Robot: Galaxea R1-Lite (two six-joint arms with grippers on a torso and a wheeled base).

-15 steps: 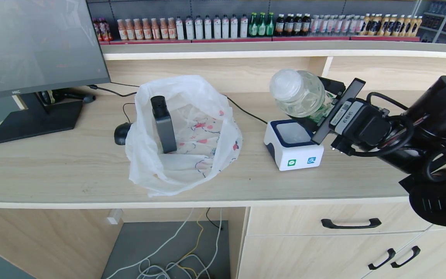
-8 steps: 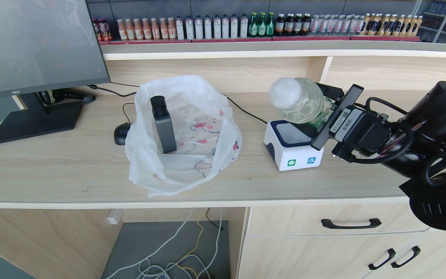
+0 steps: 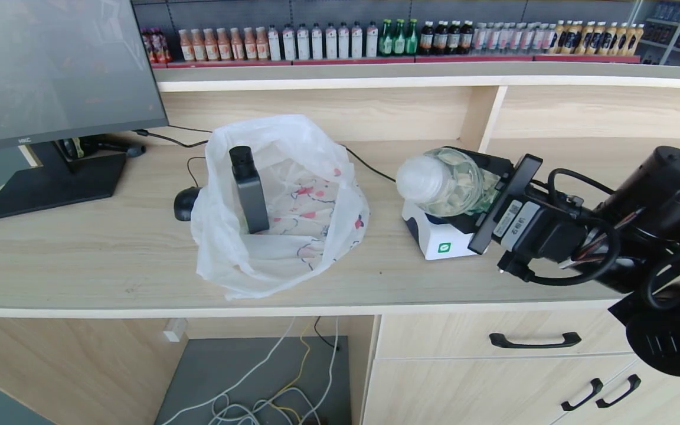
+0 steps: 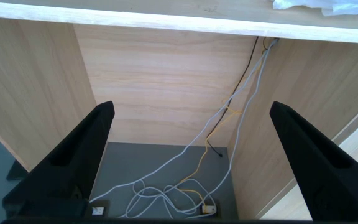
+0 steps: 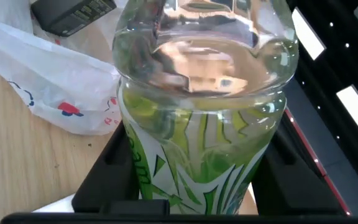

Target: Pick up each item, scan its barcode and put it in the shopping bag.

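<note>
Now: one clear bottle clamped in right pincer over one scanner; left pincer wide.

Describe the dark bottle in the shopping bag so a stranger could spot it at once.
On the long wooden counter, right of the monitor, a white plastic shopping bag stands open. Inside it a dark grey bottle stands nearly upright. Unlike the clear bottle held in the right end effector over the white scanner, it is opaque, flat-sided and black-capped.

You see a clear, glossy plastic bottle, a thin, crinkled translucent plastic shopping bag, and a matt, pale wood-grain bench.
</note>
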